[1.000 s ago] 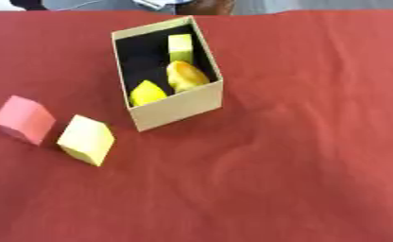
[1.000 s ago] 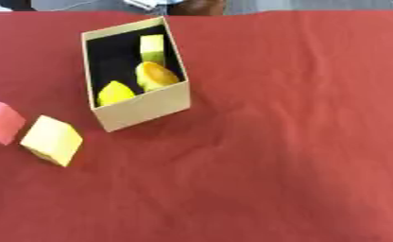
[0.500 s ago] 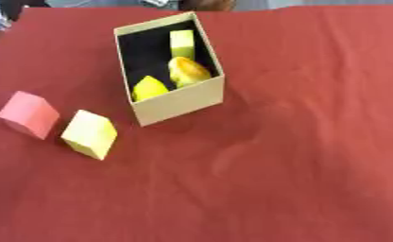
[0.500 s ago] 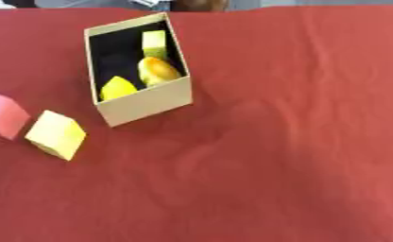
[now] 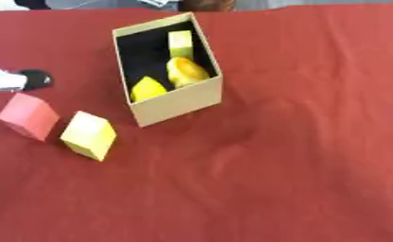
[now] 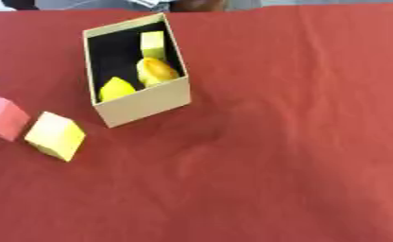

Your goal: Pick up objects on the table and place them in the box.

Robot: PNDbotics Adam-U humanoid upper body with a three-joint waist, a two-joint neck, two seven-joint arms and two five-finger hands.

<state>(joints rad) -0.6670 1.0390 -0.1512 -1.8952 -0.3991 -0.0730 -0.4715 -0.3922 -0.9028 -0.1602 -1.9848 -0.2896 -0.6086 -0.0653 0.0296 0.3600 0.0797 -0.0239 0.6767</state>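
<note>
Your box (image 5: 176,101) sits at about 11 o'clock from the middle of the red-covered surface (image 5: 299,156), a tan cardboard one with a black inside, turned a little askew. Inside it you have three yellow pieces: a pale yellow block (image 5: 181,43) at the far end, a rounded yellow-orange piece (image 5: 186,72) in the middle, and a pointed yellow piece (image 5: 149,88) at the near end, close against the front wall.

Outside the box, at its 8 o'clock, lies a yellow block (image 5: 89,135), tilted on the cloth and apart from the box. Just beside it at 10 o'clock lies a pink block (image 5: 28,116), nearly touching it.

At the 9 o'clock edge of the left eye view your left robot hand (image 5: 14,80) pokes in, a white and black tip, just beyond the pink block at its 12 o'clock. You cannot tell whether it is released or clenched. Your right robot hand shows in neither view.
</note>
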